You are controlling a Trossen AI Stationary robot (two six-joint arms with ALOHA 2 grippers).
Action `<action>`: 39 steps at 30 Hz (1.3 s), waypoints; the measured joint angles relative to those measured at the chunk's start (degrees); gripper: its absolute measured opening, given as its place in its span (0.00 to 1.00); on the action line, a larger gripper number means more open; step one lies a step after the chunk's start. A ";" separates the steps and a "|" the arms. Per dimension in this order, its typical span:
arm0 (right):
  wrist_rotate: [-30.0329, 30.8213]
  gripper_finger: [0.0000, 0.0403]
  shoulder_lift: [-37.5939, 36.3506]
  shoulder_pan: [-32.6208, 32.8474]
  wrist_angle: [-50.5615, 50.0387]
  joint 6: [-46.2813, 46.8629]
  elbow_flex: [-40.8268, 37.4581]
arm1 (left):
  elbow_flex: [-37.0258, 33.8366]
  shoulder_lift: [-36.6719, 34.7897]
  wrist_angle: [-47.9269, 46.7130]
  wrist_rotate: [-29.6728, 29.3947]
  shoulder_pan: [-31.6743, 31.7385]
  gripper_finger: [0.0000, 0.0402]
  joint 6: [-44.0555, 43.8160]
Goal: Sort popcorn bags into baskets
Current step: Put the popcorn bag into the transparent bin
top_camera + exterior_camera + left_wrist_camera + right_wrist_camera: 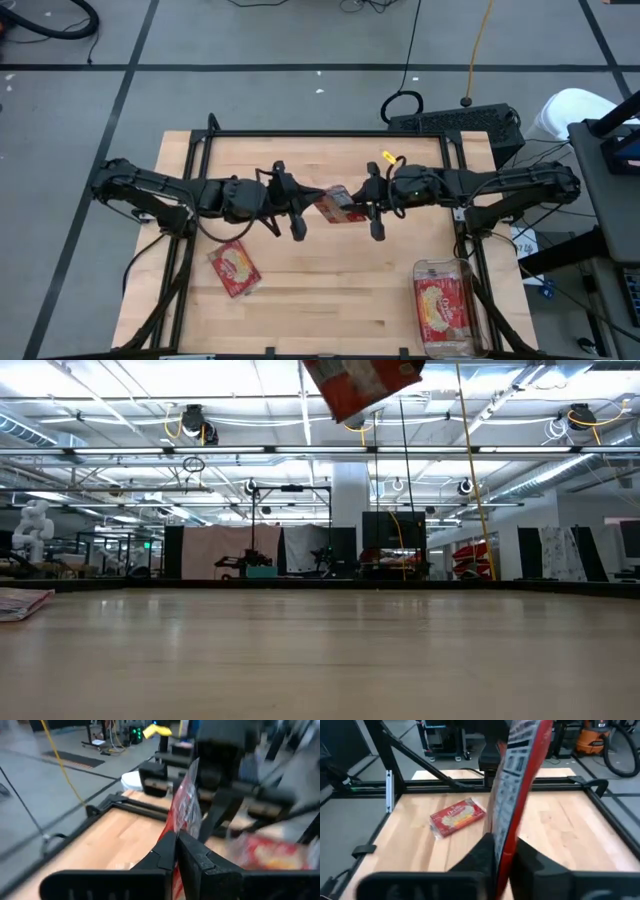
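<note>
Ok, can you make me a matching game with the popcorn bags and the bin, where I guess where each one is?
Things:
1. Flat red popcorn bag held in the air
2. Flat red popcorn bag with the yellow picture
3. Clear plastic rectangular basket

Places:
A. Lying on the wooden table near the left arm
B. By the table's near right corner, with a bag inside
C. Pinched by both end effectors, left and right

Pairs: 1-C, 2-A, 3-B

A robotics lab: strip-lit industrial ceiling, floor cables, white humanoid robot.
</note>
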 joint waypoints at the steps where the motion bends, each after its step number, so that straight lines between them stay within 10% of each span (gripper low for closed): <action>1: 0.03 0.05 0.00 -0.19 0.04 -0.54 0.00 | 0.00 0.00 1.03 -0.11 0.00 0.05 -2.68; 10: 5.69 0.03 -2.34 -1.00 0.10 -8.84 -0.02 | 1.29 -4.38 2.19 -1.75 -1.39 0.22 -19.81; 19: 8.53 0.02 -5.04 7.13 1.45 -36.61 4.13 | 1.29 -16.53 -16.64 -2.18 -1.40 0.39 -39.46; 27: 26.51 0.02 3.24 14.70 1.05 -59.89 14.12 | 0.75 -20.06 -33.51 15.43 -0.42 0.40 -64.94; 39: 29.03 0.02 10.52 15.22 2.86 -86.91 14.86 | 0.76 -17.92 -18.16 19.28 -0.55 0.42 -65.91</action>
